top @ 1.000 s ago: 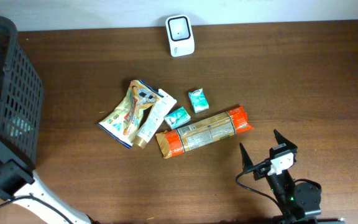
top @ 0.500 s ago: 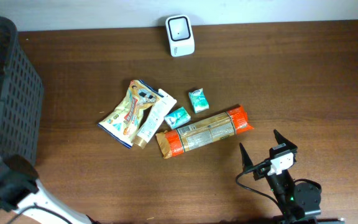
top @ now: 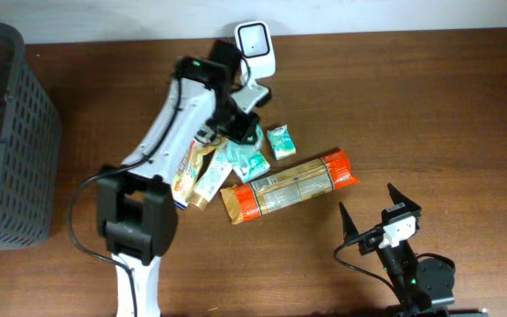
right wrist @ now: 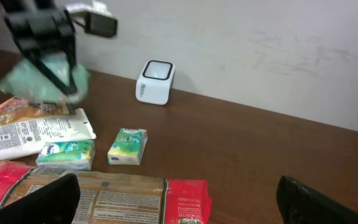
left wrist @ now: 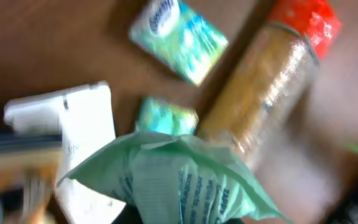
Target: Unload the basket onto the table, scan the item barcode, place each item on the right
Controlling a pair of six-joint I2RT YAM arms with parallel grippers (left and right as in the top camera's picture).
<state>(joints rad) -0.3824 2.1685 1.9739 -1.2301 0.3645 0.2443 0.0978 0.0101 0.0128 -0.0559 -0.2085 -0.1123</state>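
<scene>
My left gripper (top: pixel 239 134) is shut on the item, a pale green wipes pouch (left wrist: pixel 178 180) with blue print, and holds it above the pile of packs. In the right wrist view the left gripper (right wrist: pixel 53 46) shows dark, with the blurred pouch (right wrist: pixel 42 82) hanging under it. The white barcode scanner (top: pixel 255 50) stands at the table's far edge, just behind and to the right of the pouch (top: pixel 246 158). Near the front right edge my right gripper (top: pixel 367 199) stands wide open and empty, its fingers (right wrist: pixel 45 200) low in its own view.
A long pasta pack (top: pixel 289 185) with red ends lies mid-table. Beside it are two small teal tissue packs (top: pixel 281 141), a white tube (top: pixel 216 172) and a yellow snack bag (top: pixel 181 163). A dark mesh basket (top: pixel 7 132) stands at the left edge.
My left arm has swung from the basket at the left to the middle of the table, gripper now shut on the green pouch. The right arm has not moved.
</scene>
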